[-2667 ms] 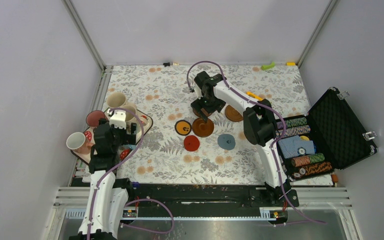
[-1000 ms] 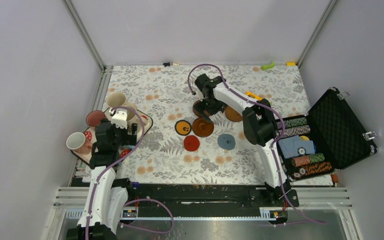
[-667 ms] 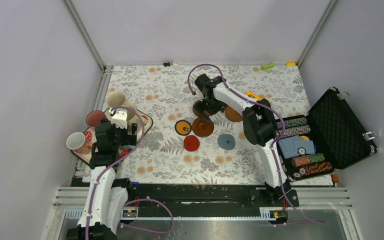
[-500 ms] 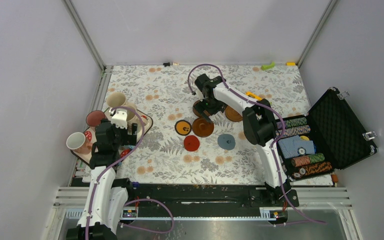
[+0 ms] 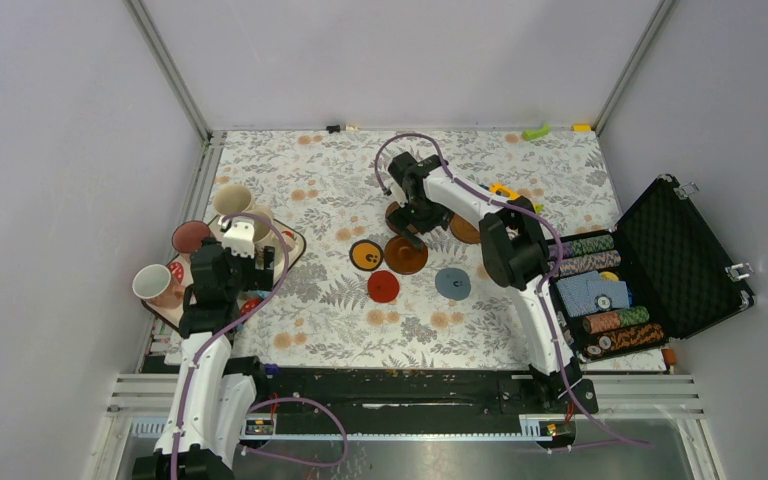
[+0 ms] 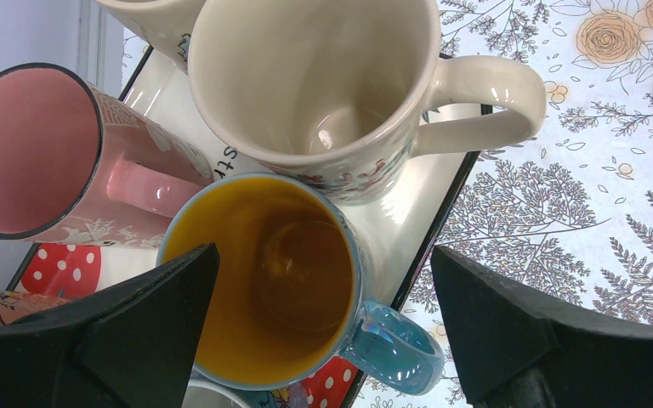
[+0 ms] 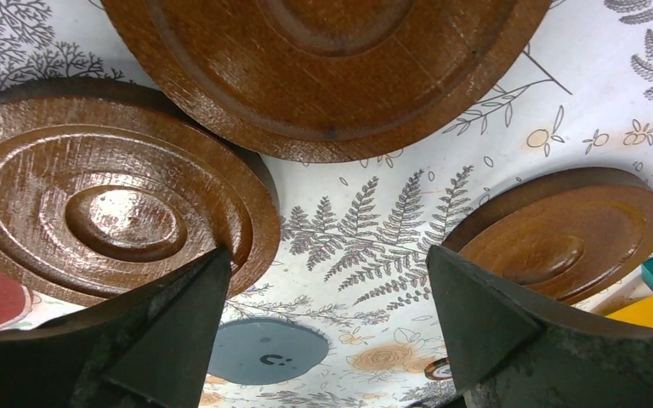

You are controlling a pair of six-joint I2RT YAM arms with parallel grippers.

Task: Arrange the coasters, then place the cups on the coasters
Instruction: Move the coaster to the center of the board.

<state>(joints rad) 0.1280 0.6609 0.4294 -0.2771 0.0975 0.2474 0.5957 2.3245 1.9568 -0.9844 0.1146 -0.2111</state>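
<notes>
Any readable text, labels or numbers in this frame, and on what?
No whole word is readable.
On the tray: dark letters beside the cream mug, cut off, unreadable.
On the grey-blue coaster: small dark mark, perhaps "c", too small.
On the poker chips in the case: markings too small.

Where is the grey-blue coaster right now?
In the top view, the grey-blue coaster lies right of the red coaster, slightly nearer the arm bases than the central dark brown coaster, touching neither.

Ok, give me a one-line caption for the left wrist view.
Open left tool hovering over the blue mug on the tray, cream mug and pink mug alongside.
</notes>
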